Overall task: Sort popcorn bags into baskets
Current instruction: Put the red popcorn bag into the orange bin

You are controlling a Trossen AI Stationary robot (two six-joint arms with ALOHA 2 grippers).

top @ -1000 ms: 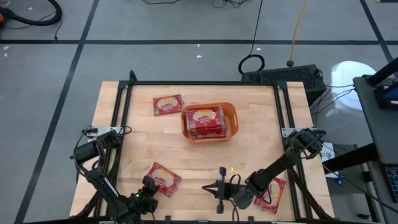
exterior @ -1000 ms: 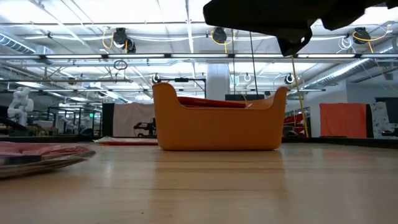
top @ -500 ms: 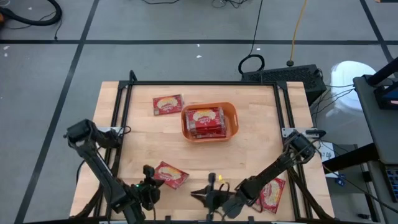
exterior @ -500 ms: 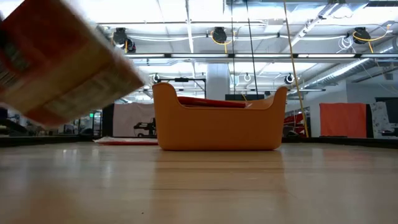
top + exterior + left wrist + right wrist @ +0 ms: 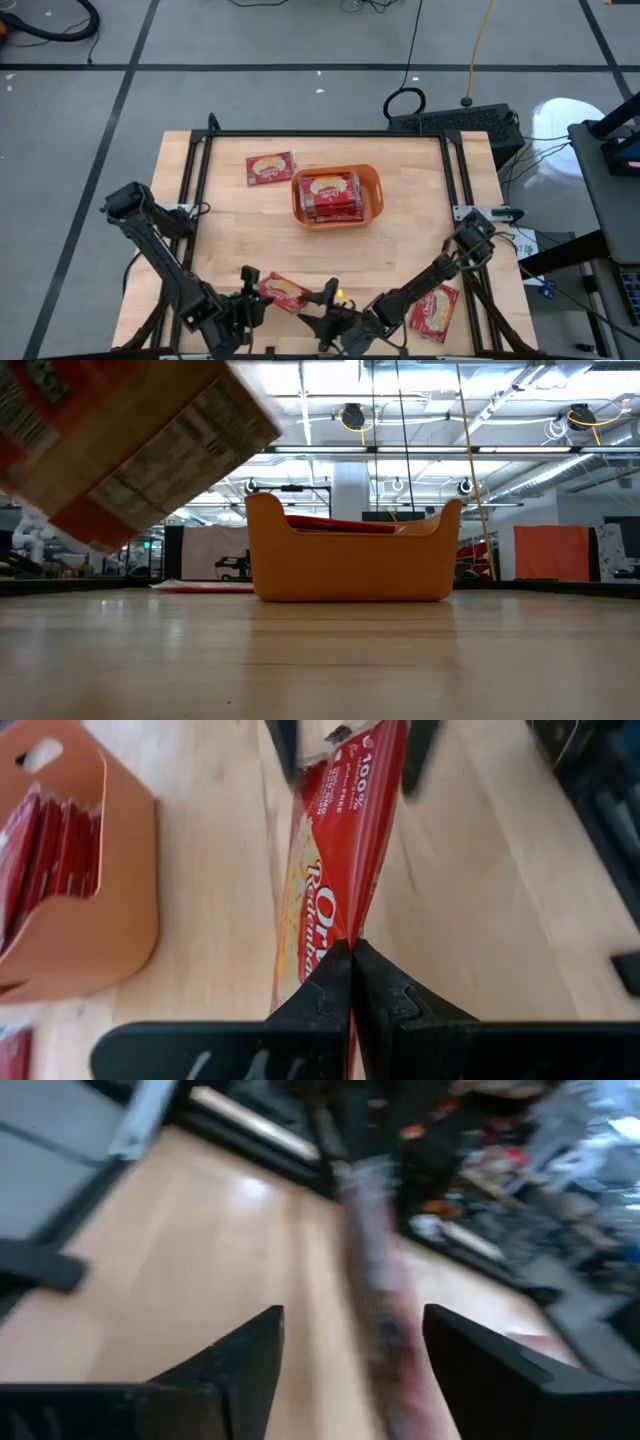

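Spanning pale wood table, grey taped floor around

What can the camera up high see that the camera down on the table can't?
Only the high view shows both dark arms, the left gripper pinched shut on a flat red popcorn packet, the right gripper open at that packet's other end, and a further packet at the table's right near corner.

Only the low view shows the room's ceiling lights and an orange cloth behind the table.

Both show the orange plastic bin with packets inside, the wooden table, the lifted packet, and a packet lying flat beyond the bin.
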